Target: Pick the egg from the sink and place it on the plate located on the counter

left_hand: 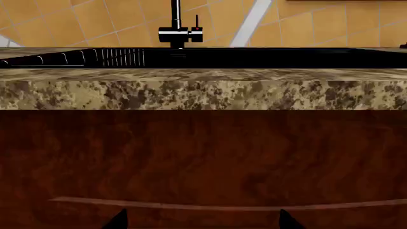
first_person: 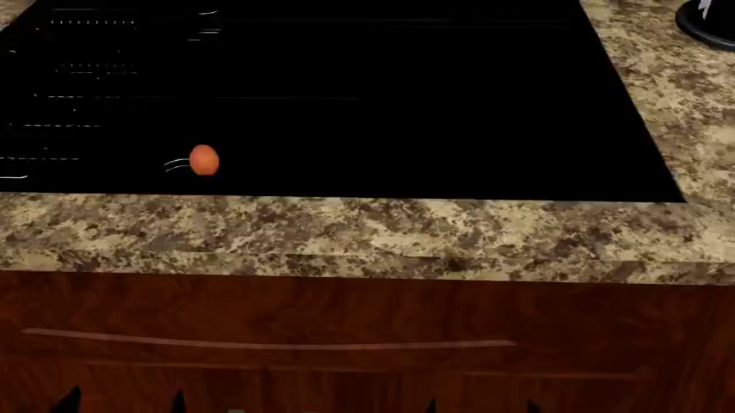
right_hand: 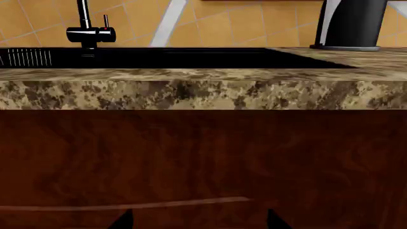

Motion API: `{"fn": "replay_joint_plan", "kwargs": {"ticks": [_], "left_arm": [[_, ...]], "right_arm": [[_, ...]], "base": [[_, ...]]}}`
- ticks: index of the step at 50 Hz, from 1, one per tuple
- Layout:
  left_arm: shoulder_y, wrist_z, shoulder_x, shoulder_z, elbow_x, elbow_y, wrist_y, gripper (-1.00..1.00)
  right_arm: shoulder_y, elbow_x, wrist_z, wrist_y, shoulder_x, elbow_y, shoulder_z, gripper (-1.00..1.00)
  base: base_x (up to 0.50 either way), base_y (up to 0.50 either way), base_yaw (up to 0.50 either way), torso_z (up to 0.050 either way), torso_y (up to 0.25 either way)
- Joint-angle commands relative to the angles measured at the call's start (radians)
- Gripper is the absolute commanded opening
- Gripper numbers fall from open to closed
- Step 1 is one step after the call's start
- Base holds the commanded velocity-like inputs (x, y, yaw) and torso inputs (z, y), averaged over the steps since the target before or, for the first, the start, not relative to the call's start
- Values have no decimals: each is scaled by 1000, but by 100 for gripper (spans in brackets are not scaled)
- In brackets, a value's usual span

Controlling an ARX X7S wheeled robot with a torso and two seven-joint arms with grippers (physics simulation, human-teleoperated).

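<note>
The egg (first_person: 203, 160), small and orange-brown, lies in the left front part of the black sink (first_person: 379, 95), close to its near wall. The speckled counter (first_person: 344, 232) runs along the front of the sink. The plate is out of view. Both grippers hang low in front of the wooden cabinet, below the counter's edge. Only dark fingertips of the left gripper (first_person: 123, 403) (left_hand: 202, 222) and the right gripper (first_person: 480, 406) (right_hand: 199, 222) show, spread wide apart with nothing between them. The egg does not show in either wrist view.
A black faucet (left_hand: 180, 33) (right_hand: 89, 33) stands behind the sink against an orange tiled wall. A black appliance (right_hand: 351, 24) (first_person: 707, 21) stands on the counter at the far right. The brown cabinet front (first_person: 367, 327) carries a long thin handle (first_person: 264, 344).
</note>
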Motion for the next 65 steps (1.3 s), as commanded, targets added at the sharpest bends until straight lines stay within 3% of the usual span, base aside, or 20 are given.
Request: {"fn": "replay_joint_plan", "kwargs": {"ticks": [1, 7, 8, 11, 12, 13, 14, 15, 25, 35, 65], "left_arm": [[0, -11, -10, 11, 0, 0, 0, 100], [-21, 15, -32, 36, -103, -16, -21, 100], [-30, -51, -38, 43, -46, 134, -171, 100], [-24, -75, -51, 52, -42, 329, -317, 100], [-174, -56, -114, 135, 105, 479, -467, 100], [-259, -53, -113, 141, 108, 629, -617, 100], [-267, -53, -117, 146, 112, 779, -767, 100], [-273, -54, -120, 151, 117, 809, -810, 100], [-310, -57, -145, 171, 136, 873, -855, 100], [-527, -8, -167, 183, 144, 905, -1052, 100], [-1000, 110, -193, 157, 83, 633, -1359, 100]], "right_arm": [[0, 9, 13, 0, 9, 0, -13, 100], [19, 13, 64, 65, 40, -10, -17, 100], [41, -29, 78, 169, 54, -120, -32, 100], [59, -41, 76, 307, 67, -253, -44, 100], [209, -176, 51, 457, 83, -403, -80, 100], [305, -184, 48, 607, 84, -553, -89, 100], [314, -186, 48, 757, 87, -703, -90, 100], [317, -187, 48, 851, 89, -753, -94, 100], [366, -198, 46, 924, 106, -819, -122, 100], [552, -205, 24, 1067, 119, -811, -140, 100], [928, -112, -55, 1190, 105, -511, -112, 100]], "base": [[0, 0, 0, 0, 0], [0, 0, 0, 0, 0], [0, 0, 0, 0, 0], [0, 0, 0, 0, 0], [0, 0, 0, 0, 0], [0, 0, 0, 0, 0], [0, 0, 0, 0, 0], [0, 0, 0, 0, 0], [0, 0, 0, 0, 0], [0, 0, 0, 0, 0], [0, 0, 0, 0, 0]]}}
